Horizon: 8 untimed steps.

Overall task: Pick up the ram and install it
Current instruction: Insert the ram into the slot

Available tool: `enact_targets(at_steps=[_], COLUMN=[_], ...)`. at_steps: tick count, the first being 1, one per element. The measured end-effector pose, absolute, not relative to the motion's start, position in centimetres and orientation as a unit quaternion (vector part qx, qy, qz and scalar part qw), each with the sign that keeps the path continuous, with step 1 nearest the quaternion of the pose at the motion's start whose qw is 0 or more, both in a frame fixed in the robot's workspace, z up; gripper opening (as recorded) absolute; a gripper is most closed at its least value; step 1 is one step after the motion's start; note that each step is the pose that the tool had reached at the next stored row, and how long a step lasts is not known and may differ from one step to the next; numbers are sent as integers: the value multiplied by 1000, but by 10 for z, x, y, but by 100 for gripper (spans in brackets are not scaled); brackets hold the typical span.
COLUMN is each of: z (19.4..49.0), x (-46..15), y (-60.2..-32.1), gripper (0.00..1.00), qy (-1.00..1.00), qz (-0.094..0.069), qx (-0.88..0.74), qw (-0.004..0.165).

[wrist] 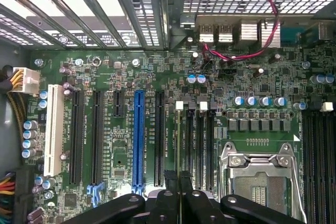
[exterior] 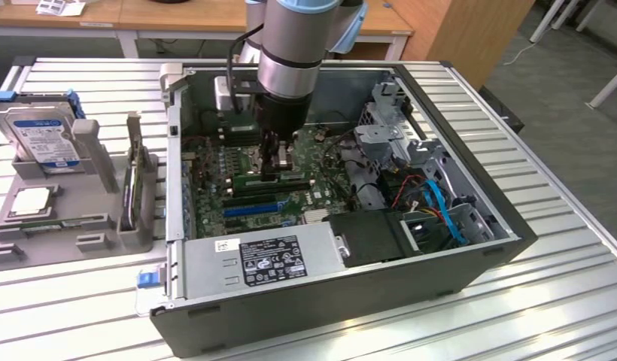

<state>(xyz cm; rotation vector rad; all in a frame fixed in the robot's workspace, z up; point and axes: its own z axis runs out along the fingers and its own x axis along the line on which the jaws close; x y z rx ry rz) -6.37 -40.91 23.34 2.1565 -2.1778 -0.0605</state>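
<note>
gripper (exterior: pixel 278 171) sits low inside the open case (exterior: pixel 319 312), over the middle of the motherboard (wrist: pixel 252 77). it is at the black memory slots between the blue slot (wrist: pixel 138 135) and the cpu socket (wrist: pixel 260 179). claw pressed almost together, pinching a thin green strip edge-on, taken to be the ram (exterior: pixel 291 180). judgement: light, stiff, thin, brittle. hold it mid-length by the long top edge, pads on the flat faces, clear of chips and contacts.

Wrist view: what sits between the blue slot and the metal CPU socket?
In the wrist view, between the blue slot and the CPU socket: one long black slot, then narrow black slots with white end clips.
</note>
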Motion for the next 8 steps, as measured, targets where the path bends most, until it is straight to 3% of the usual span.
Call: enact_targets(at_steps=[8], z=[233], x=[-64], y=[-409], gripper=[12], qy=[-704], qz=[-19], qx=[709], qw=[38])
